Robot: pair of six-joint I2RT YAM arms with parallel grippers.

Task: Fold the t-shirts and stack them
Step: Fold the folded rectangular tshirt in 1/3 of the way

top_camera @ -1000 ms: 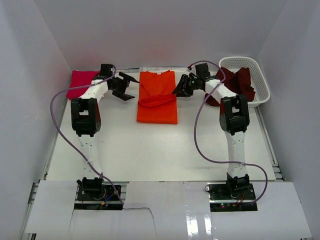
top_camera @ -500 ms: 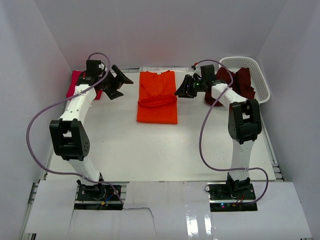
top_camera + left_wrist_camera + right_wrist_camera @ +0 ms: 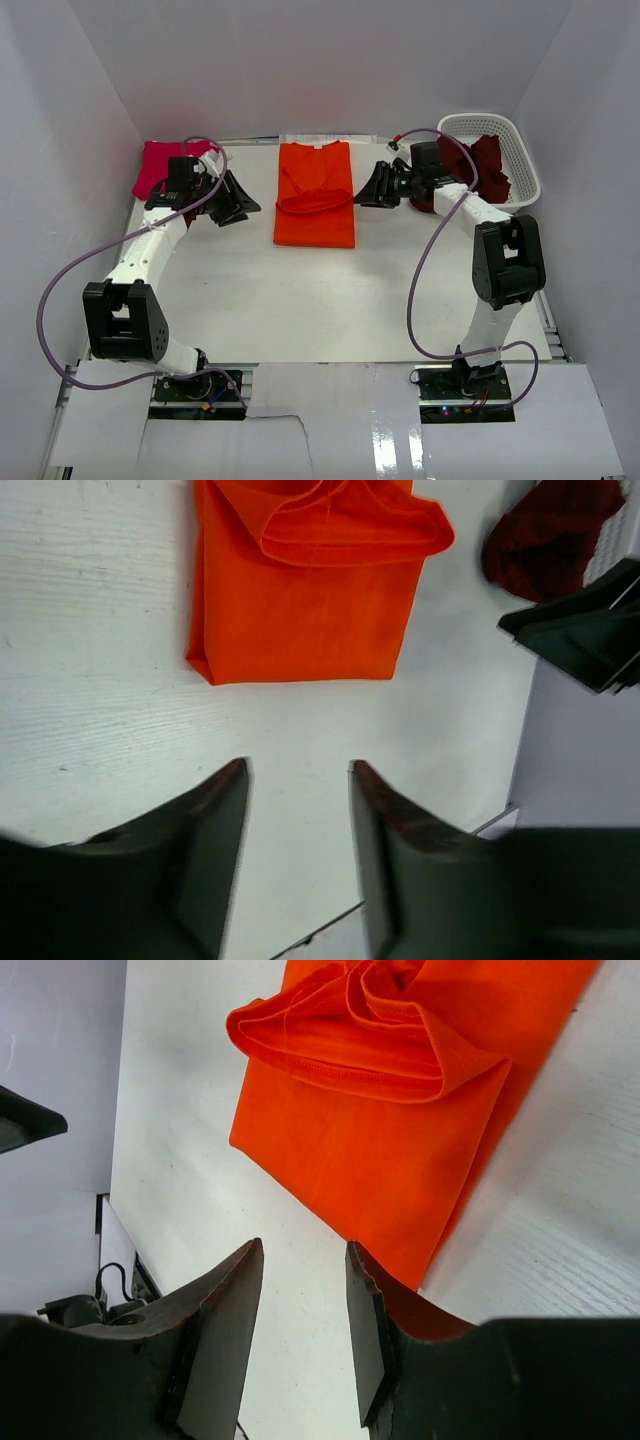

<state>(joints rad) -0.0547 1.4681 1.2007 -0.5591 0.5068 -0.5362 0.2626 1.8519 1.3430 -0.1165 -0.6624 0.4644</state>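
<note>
The orange t-shirt [image 3: 315, 200] lies part-folded at the table's middle back, one rolled fold across its upper half [image 3: 300, 610] [image 3: 380, 1130]. A magenta t-shirt [image 3: 160, 165] sits folded at the back left. The maroon t-shirt [image 3: 490, 165] hangs out of the white basket [image 3: 527, 165]; a bit of this maroon t-shirt [image 3: 550, 535] also shows in the left wrist view. My left gripper [image 3: 238, 203] [image 3: 298, 765] hovers open left of the orange shirt, holding nothing. On the shirt's right, my right gripper [image 3: 372, 190] [image 3: 303, 1248] is open and empty too, just off the cloth's edge.
White walls close in the table [image 3: 300, 290] on the left, back and right. The basket stands in the back right corner. Purple cables loop from both arms. Each wrist view catches the opposite gripper: the right gripper [image 3: 590, 630] and the left gripper [image 3: 25, 1120].
The left arm has swung outward and its gripper has risen higher above the table with its jaws narrowing. The right gripper has risen slightly. The shirts have not moved.
</note>
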